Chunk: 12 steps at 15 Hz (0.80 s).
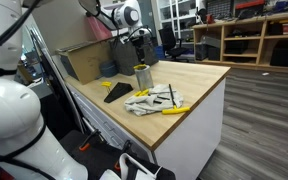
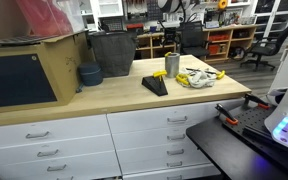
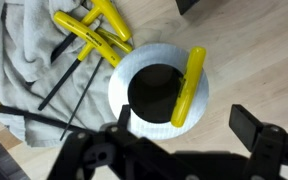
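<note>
A metal cup (image 3: 134,62) stands on the wooden bench top, with a yellow-handled tool (image 3: 191,84) leaning inside it against the rim. My gripper (image 3: 184,122) hangs just above the cup, open and holding nothing, its fingers (image 3: 248,124) spread wider than the cup's near side. In both exterior views the cup (image 1: 142,75) (image 2: 172,65) sits near the middle of the bench, and the gripper (image 1: 139,44) is directly over it. Beside the cup lies a grey cloth (image 3: 19,85) carrying several yellow-handled tools (image 3: 96,32).
A black wedge-shaped object (image 1: 117,92) (image 2: 155,85) lies near the cup. A cardboard box (image 1: 84,60), a dark bin (image 2: 112,52) and a blue bowl (image 2: 90,74) stand further along the bench. One yellow tool (image 1: 172,110) lies near the bench's edge.
</note>
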Tool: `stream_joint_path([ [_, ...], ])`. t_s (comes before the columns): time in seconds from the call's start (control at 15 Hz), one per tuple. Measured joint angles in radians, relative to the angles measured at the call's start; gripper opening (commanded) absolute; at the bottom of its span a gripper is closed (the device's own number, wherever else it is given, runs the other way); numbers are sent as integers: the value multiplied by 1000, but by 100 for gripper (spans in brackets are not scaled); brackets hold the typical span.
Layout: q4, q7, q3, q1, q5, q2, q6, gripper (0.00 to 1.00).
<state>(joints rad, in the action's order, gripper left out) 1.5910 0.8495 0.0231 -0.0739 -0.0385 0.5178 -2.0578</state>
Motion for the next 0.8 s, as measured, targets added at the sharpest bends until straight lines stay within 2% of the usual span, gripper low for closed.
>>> stream_joint_path([
  [0.4, -3, 4, -2, -3, -25, 34, 7, 100],
  [0.8, -3, 107, 1, -7, -43, 31, 7, 100],
])
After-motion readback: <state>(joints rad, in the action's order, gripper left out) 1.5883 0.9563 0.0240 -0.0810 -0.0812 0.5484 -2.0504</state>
